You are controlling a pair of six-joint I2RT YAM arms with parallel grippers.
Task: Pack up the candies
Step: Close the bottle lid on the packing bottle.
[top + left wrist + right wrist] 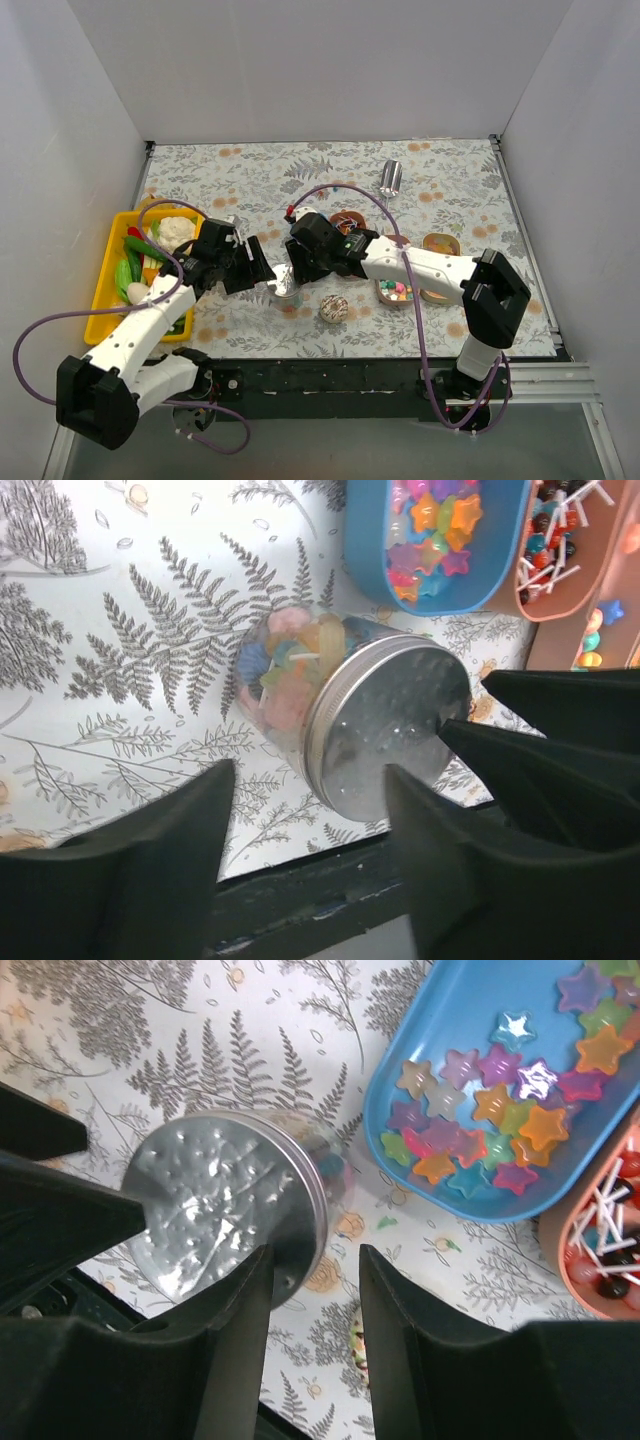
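Observation:
A clear jar with a silver lid (pixel 285 287) stands upright at the table's front middle, pastel candies (pixel 285 670) inside it. My left gripper (pixel 262 272) is open, and in its wrist view its gripper (pixel 310 770) points at the lid (pixel 390 725) without clasping it. My right gripper (pixel 300 268) is open just right of the jar. In its wrist view the gripper (pixel 315 1255) shows tablecloth in its gap, and the lid (pixel 225 1210) lies at the tip of its left finger. Star candies (pixel 480 1110) fill a blue oval tray (pixel 395 1070). Wrapped sticks (pixel 560 540) lie in a pink tray (pixel 590 590).
A yellow bin of toy vegetables (pixel 108 290) sits at the left. A round speckled object (pixel 334 308) lies near the front edge. A metal can (pixel 391 177) lies at the back. Oval trays (pixel 440 245) cluster right of the grippers, one with mixed sweets (pixel 397 291).

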